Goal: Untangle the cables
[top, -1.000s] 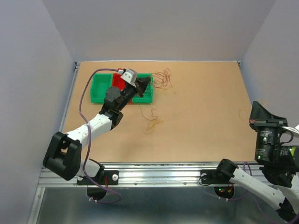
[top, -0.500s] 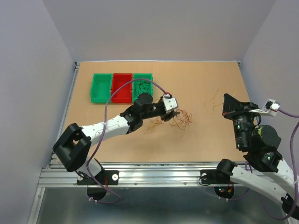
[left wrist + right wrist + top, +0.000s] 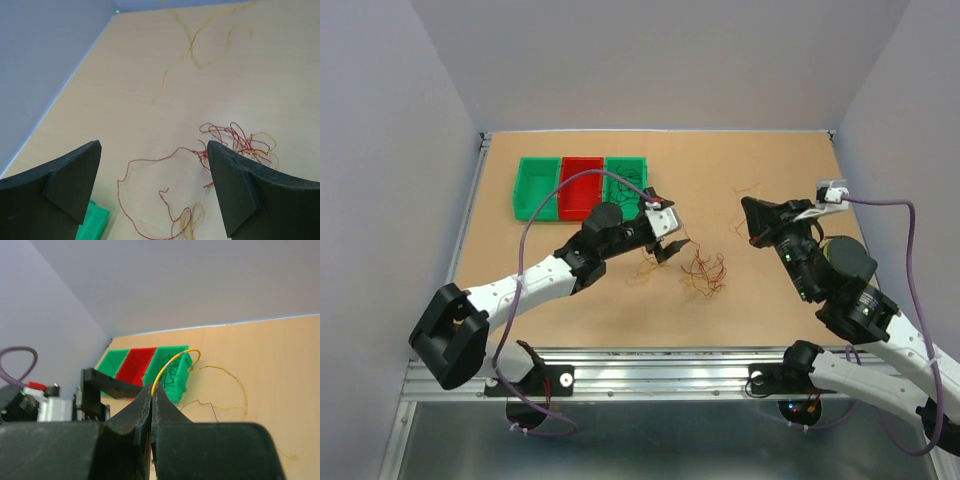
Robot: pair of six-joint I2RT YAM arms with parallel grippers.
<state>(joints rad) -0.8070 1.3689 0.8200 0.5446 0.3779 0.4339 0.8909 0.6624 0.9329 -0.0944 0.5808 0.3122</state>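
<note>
I am holding my left gripper [image 3: 152,148] spread wide above the table [image 3: 125,100], while my right gripper [image 3: 152,388] is pressing shut on a yellow cable [image 3: 172,360] that is looping upward at mid-frame. Past my left fingers, a red-and-yellow tangle of cables [image 3: 239,142] is lying at lower right. Farther off, a row of bins [image 3: 580,197] is sitting at the overhead view's upper left.
</note>
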